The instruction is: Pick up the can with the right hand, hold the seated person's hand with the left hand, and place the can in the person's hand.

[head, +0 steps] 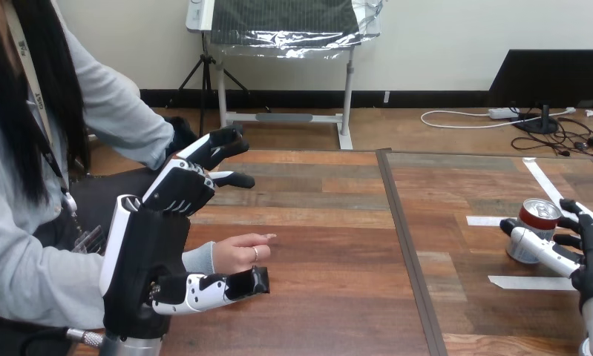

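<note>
Right robot hand [590, 254] was open, thumb and fingers, round the red-and-silver metal can [538, 215], which stood on the wooden table [330, 245], seemingly not yet lifted. Left robot hand [176, 189] hovered spread above the person's hand [241, 252], not clasping it; the handover was undone.

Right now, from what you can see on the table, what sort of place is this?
Probably a robot handover test bench: the brown wood-plank table bears white tape strips, a red-topped silver drinks can stands beside them, and a person's hand rests on it.
</note>
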Action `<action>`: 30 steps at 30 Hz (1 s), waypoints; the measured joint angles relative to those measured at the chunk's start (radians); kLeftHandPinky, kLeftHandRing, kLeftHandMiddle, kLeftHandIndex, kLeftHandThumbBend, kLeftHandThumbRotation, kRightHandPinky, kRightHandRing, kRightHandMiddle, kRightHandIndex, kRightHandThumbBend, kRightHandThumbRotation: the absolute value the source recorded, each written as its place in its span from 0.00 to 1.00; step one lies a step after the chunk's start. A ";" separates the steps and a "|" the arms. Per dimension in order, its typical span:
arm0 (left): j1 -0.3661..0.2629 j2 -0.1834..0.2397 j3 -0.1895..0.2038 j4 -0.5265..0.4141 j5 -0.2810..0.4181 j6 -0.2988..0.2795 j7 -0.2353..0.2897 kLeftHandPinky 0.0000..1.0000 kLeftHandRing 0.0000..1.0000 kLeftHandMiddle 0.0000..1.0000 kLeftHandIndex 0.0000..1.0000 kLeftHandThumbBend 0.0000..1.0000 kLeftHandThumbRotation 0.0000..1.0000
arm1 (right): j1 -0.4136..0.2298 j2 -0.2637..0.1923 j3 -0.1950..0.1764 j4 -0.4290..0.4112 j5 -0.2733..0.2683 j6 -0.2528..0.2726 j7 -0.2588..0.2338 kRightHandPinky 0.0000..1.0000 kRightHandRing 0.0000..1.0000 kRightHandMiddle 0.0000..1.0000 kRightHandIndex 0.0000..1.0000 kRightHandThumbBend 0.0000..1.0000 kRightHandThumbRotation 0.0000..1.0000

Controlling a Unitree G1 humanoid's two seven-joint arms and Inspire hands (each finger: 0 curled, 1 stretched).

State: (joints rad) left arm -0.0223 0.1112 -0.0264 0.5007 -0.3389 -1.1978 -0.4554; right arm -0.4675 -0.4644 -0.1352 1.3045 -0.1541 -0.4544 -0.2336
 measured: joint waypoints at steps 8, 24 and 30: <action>0.006 0.001 -0.001 -0.003 -0.028 0.001 -0.022 0.65 0.84 0.86 0.80 1.00 0.36 | -0.004 0.006 -0.011 0.005 0.024 0.016 0.012 0.65 0.74 0.77 0.83 1.00 0.28; 0.007 -0.001 0.000 -0.003 -0.055 0.002 -0.049 0.65 0.84 0.86 0.79 1.00 0.36 | -0.015 0.007 -0.023 0.010 0.037 0.028 -0.006 0.48 0.55 0.60 0.65 0.94 0.01; 0.007 -0.003 0.001 -0.003 -0.055 0.002 -0.050 0.65 0.83 0.86 0.79 1.00 0.36 | -0.017 0.008 -0.025 0.010 0.038 0.028 -0.006 0.43 0.49 0.55 0.60 0.92 0.00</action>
State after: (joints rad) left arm -0.0151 0.1083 -0.0255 0.4973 -0.3941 -1.1954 -0.5050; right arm -0.4849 -0.4559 -0.1601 1.3146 -0.1160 -0.4267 -0.2395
